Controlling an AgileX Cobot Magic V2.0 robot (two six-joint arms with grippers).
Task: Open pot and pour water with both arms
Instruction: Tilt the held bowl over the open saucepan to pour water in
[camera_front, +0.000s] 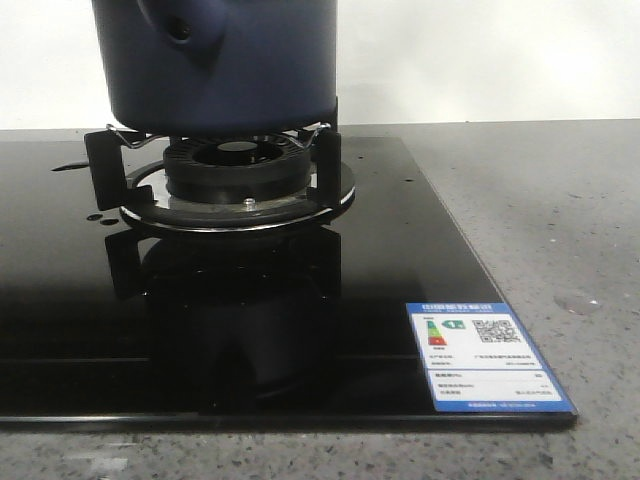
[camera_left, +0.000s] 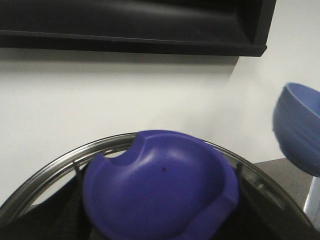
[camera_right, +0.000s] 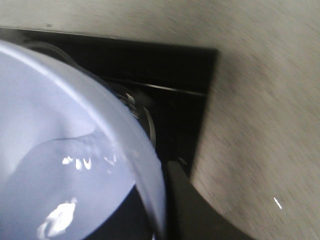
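Observation:
The dark navy pot (camera_front: 215, 62) stands on the burner (camera_front: 238, 170), its top cut off by the front view's edge. Neither gripper shows in that view. In the left wrist view my left gripper (camera_left: 160, 232) holds the pot's lid, with its blue knob (camera_left: 160, 187) and steel rim (camera_left: 55, 162), up against a white wall; its fingers are mostly hidden. A light blue bowl (camera_left: 300, 130) hangs to one side. In the right wrist view my right gripper (camera_right: 160, 220) is shut on the rim of that bowl (camera_right: 60, 150), which holds water and is tilted over the stove.
The black glass stove top (camera_front: 90, 340) carries a blue energy label (camera_front: 485, 355) at its front right corner. Grey speckled counter (camera_front: 560, 230) lies to the right. A dark hood (camera_left: 130, 25) hangs above the wall.

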